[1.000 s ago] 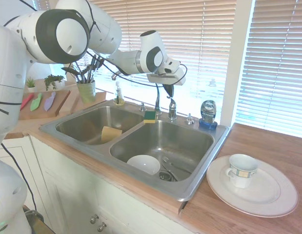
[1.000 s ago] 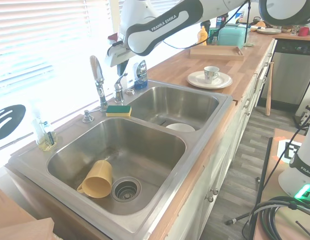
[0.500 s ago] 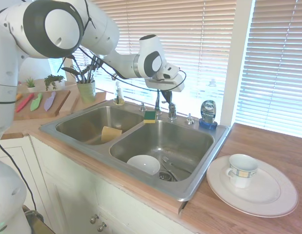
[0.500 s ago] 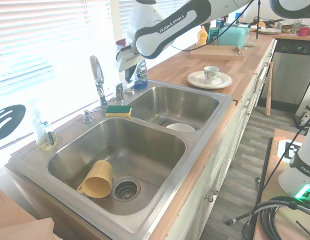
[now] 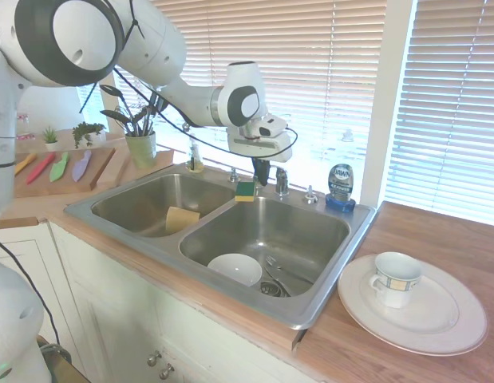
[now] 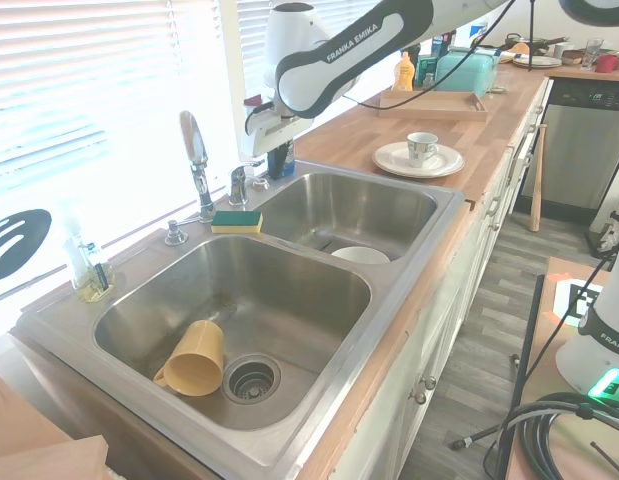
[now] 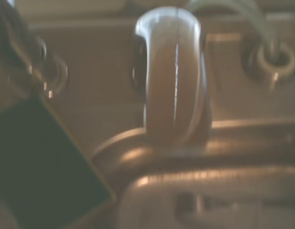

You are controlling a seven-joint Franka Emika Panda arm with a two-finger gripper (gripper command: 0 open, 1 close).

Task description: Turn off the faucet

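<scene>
Blurred chrome faucet [image 7: 172, 81] lever close up, dark sponge [image 7: 40, 167] beside

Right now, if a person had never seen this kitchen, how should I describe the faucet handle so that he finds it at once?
Start at the steel double sink below the window and look along its back ledge. Near the middle stands the faucet, and beside it, under the gripper, is the handle. It is a short upright chrome lever, taller than the low chrome cap and shiny, unlike the blue-labelled soap bottle.
</scene>
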